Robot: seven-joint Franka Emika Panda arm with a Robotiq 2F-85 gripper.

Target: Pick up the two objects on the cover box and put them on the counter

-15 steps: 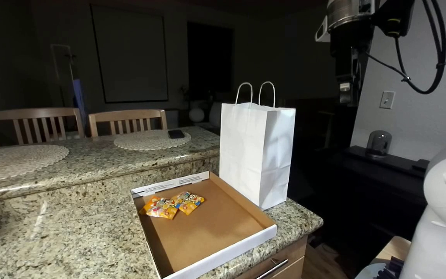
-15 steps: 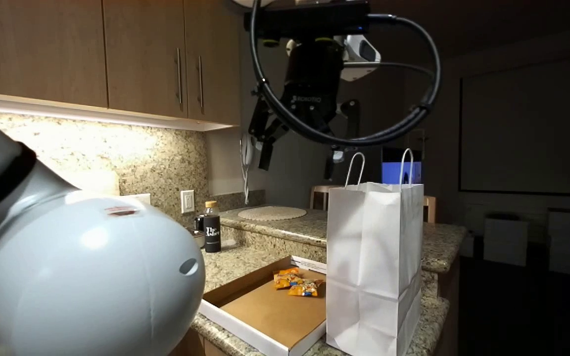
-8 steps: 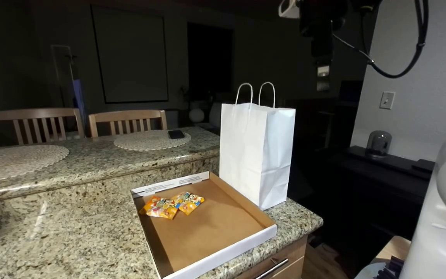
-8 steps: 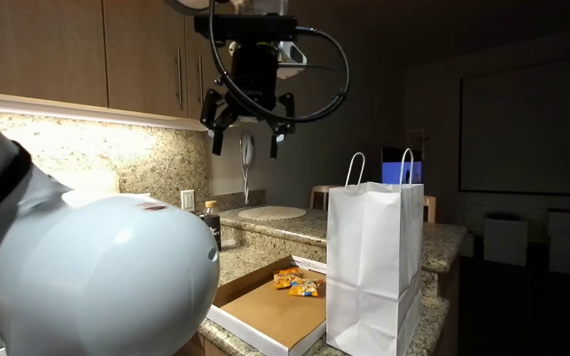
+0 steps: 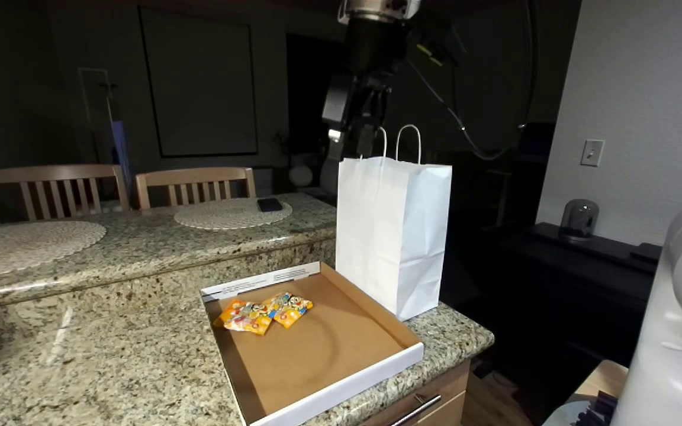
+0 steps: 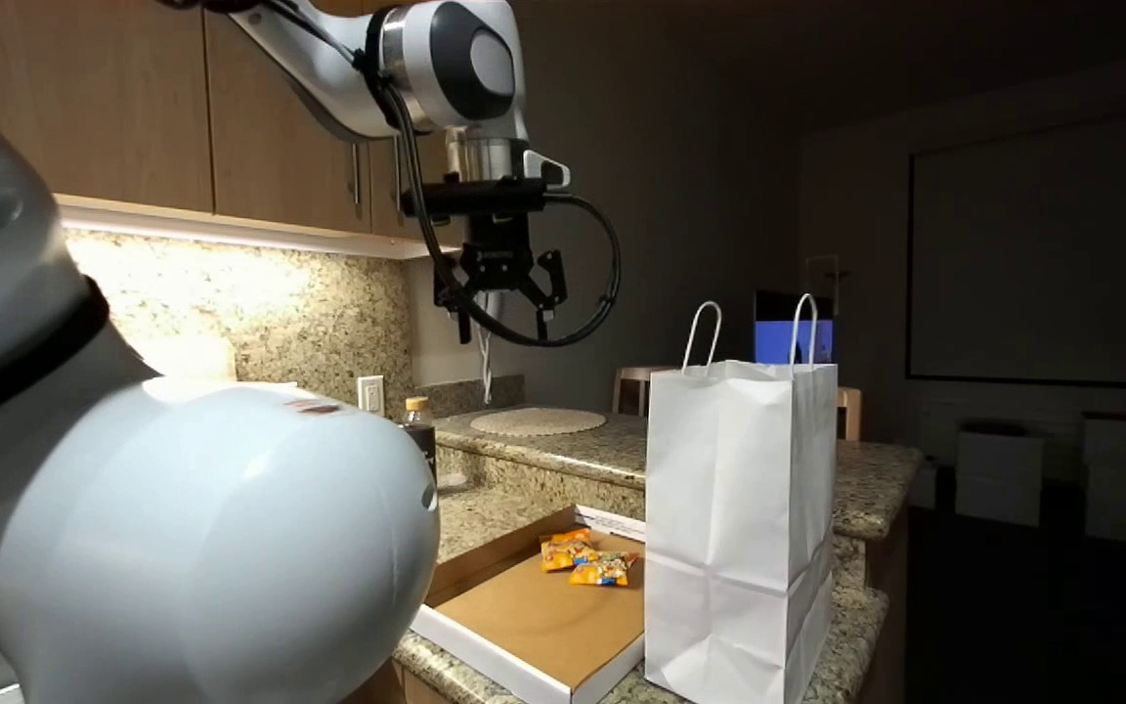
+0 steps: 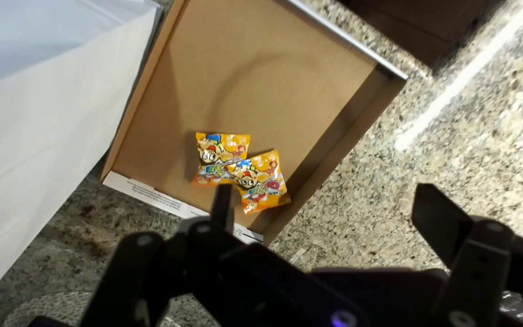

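Two small orange-and-yellow packets lie side by side, touching, in the cover box. In an exterior view the nearer packet (image 5: 244, 318) and the other packet (image 5: 288, 309) sit near its printed end. Both also show in the wrist view, one packet (image 7: 216, 154) and the overlapping packet (image 7: 261, 179). The cover box (image 5: 329, 349), a shallow brown tray with white outer sides, rests on the granite counter (image 5: 110, 367). My gripper (image 6: 504, 328) is open and empty, high above the box. In the wrist view the open gripper (image 7: 323, 190) spans the box corner and bare granite.
A tall white paper bag (image 5: 376, 236) with upright handles stands beside the box and shows in both exterior views (image 6: 719, 528). A raised granite ledge with round placemats (image 5: 231, 214) runs behind. A dark bottle (image 6: 421, 445) stands on the counter. Upper cabinets (image 6: 280, 117) hang nearby.
In an exterior view my gripper has moved left, from beyond the bag to above its handles. It is about as high as half a second ago. Packets, box and bag have not moved.
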